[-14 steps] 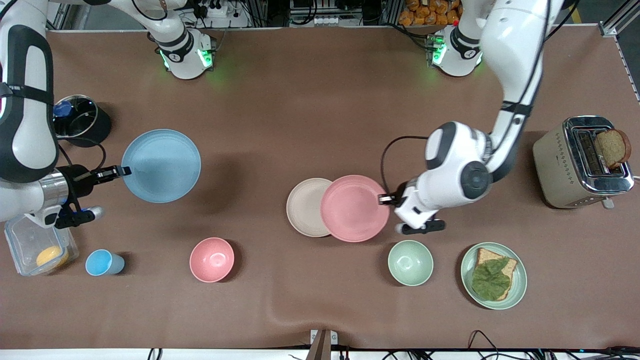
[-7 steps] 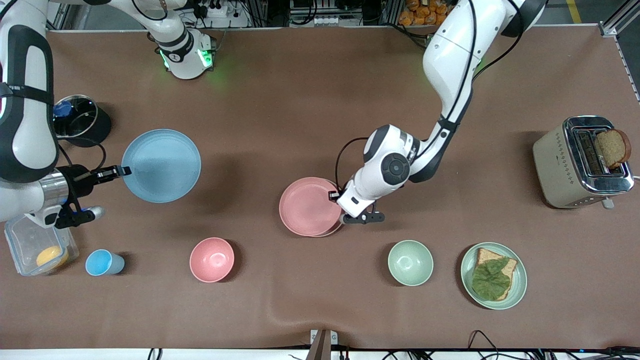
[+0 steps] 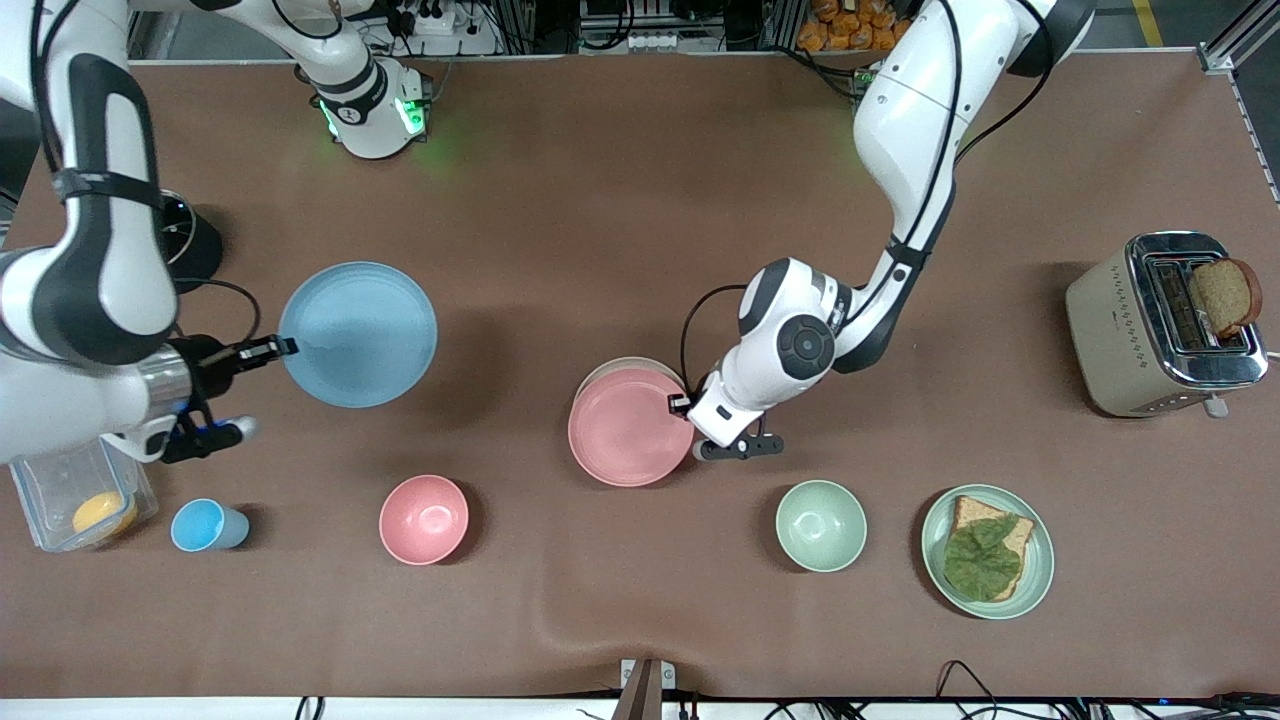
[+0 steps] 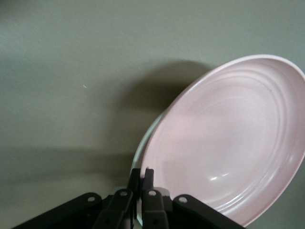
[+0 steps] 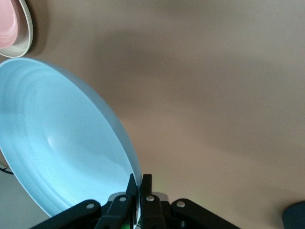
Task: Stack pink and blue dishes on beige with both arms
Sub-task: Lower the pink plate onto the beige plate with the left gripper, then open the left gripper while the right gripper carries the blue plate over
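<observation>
The pale pink plate [image 3: 630, 428] [image 4: 228, 138] lies over the beige plate [image 3: 612, 366] near the table's middle, only a cream sliver [image 4: 141, 150] showing at its edge. My left gripper [image 3: 681, 404] [image 4: 141, 172] is shut on the pink plate's rim at the side toward the left arm's end. The light blue plate [image 3: 358, 335] [image 5: 57, 152] hangs above the table toward the right arm's end. My right gripper [image 3: 283, 347] [image 5: 139, 180] is shut on its rim.
A pink bowl [image 3: 423, 519], blue cup [image 3: 203, 525] and clear box [image 3: 75, 495] lie nearer the front camera. A green bowl [image 3: 821, 525], a green plate with bread [image 3: 987, 551] and a toaster [image 3: 1160, 325] stand toward the left arm's end. A black pot [image 3: 192, 245] sits by the right arm.
The left gripper carried the pink plate from beside the beige plate to over it, overshooting then settling back. The right gripper shifted the blue plate a little toward the table's middle.
</observation>
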`<state>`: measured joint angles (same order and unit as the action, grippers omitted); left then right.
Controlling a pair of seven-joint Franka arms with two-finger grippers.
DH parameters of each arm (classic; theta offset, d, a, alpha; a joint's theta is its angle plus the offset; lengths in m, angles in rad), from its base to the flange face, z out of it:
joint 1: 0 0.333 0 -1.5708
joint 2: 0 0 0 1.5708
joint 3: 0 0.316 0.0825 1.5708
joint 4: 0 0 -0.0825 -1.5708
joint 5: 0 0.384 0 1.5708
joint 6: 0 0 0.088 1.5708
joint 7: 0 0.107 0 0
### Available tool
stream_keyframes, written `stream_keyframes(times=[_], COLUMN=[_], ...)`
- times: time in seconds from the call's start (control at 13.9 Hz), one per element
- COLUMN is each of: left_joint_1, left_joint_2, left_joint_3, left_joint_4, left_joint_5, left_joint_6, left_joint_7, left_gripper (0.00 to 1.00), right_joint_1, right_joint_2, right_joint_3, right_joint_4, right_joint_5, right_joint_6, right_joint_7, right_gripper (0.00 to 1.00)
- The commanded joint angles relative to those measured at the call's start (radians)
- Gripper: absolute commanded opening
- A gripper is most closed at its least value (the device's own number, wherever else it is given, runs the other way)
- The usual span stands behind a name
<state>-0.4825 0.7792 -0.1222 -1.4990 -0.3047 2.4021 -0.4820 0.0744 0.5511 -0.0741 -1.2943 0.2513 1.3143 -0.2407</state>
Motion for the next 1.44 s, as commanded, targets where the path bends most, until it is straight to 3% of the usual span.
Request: stream_keyframes(times=[0.0, 0.07, 0.43, 0.72, 0.93, 1.08, 1.36], left_joint_1=[0.001, -0.002, 0.002, 0.033, 0.106, 0.157, 0.257], left_joint_2=[-0.015, -0.014, -0.066, -0.159, -0.199, -0.222, -0.337], left_joint_3=[0.003, 0.003, 0.018, 0.087, 0.084, 0.084, 0.079], left_joint_4=[-0.003, -0.003, -0.003, 0.003, 0.006, 0.006, 0.006], left_joint_5=[-0.002, -0.002, 0.025, 0.211, 0.335, 0.335, 0.335], left_joint_6=[-0.014, -0.014, -0.076, -0.164, -0.213, -0.245, -0.397], left_joint_7=[-0.004, -0.006, -0.007, 0.002, 0.063, 0.175, 0.279], left_gripper=[0.52, 1.0, 1.0, 1.0, 1.0, 1.0, 1.0], right_joint_1=[0.045, 0.057, 0.067, 0.134, 0.214, 0.277, 0.384], right_joint_2=[0.013, 0.013, 0.012, 0.029, 0.072, 0.111, 0.173], right_joint_3=[-0.004, -0.004, -0.004, -0.004, -0.001, -0.003, -0.001], right_joint_4=[0.004, 0.004, 0.004, 0.004, 0.004, 0.004, 0.004], right_joint_5=[-0.011, -0.009, -0.003, 0.005, 0.011, 0.08, 0.126], right_joint_6=[0.022, 0.022, 0.02, 0.06, 0.164, 0.247, 0.44], right_joint_7=[0.05, 0.07, 0.076, 0.151, 0.23, 0.306, 0.412], right_gripper=[0.0, 0.0, 0.0, 0.0, 0.0, 0.0, 0.0])
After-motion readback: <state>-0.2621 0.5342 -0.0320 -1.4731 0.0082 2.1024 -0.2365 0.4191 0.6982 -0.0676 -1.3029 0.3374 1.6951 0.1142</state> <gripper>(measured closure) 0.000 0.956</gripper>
